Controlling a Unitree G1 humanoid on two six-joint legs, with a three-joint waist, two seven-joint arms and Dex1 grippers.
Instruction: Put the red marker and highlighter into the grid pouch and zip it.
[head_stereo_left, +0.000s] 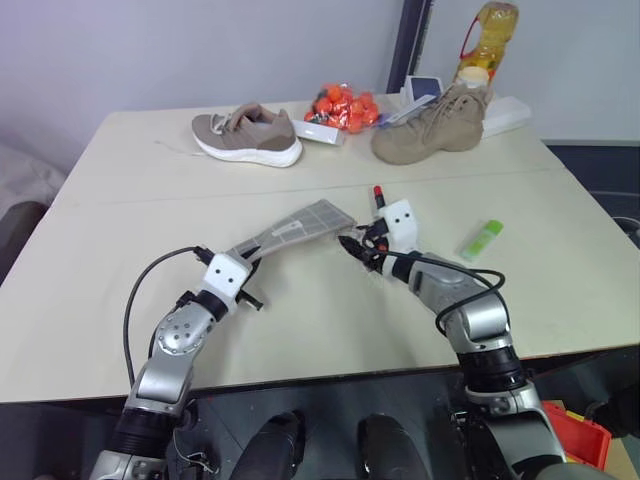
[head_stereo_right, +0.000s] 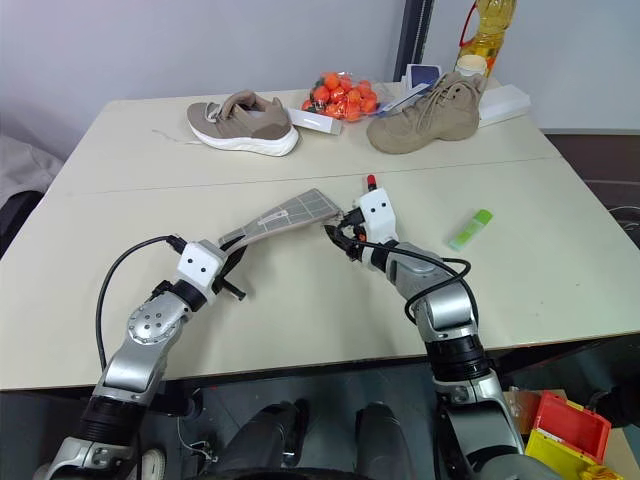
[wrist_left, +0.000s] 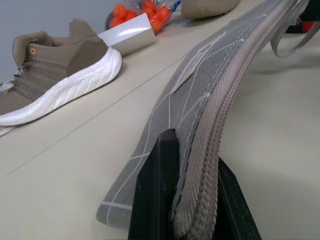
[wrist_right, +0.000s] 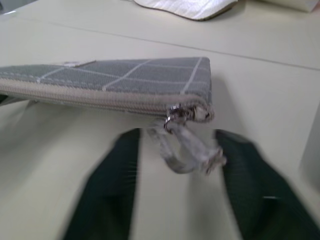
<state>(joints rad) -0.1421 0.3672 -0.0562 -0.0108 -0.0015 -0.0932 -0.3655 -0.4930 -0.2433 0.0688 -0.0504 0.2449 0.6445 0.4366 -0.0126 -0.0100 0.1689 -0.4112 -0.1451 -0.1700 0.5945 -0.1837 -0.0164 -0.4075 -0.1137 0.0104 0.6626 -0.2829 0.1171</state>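
Grid pouch (wrist_left: 200, 115) edge is clamped by L fingers (wrist_left: 165, 200); zipper pull (wrist_right: 187, 147) is seen between open R fingers (wrist_right: 245, 190). Highlighter (head_stereo_left: 481, 240) lies at 3 o'clock, shoes at 12.

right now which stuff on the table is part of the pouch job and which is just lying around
Job in hand:
- grid pouch, one end clamped in the left gripper
- red marker
- highlighter
- right gripper, open at the zipper pull

Lying about:
- low sneaker
- tan boot
- bag of orange balls
- oil bottle
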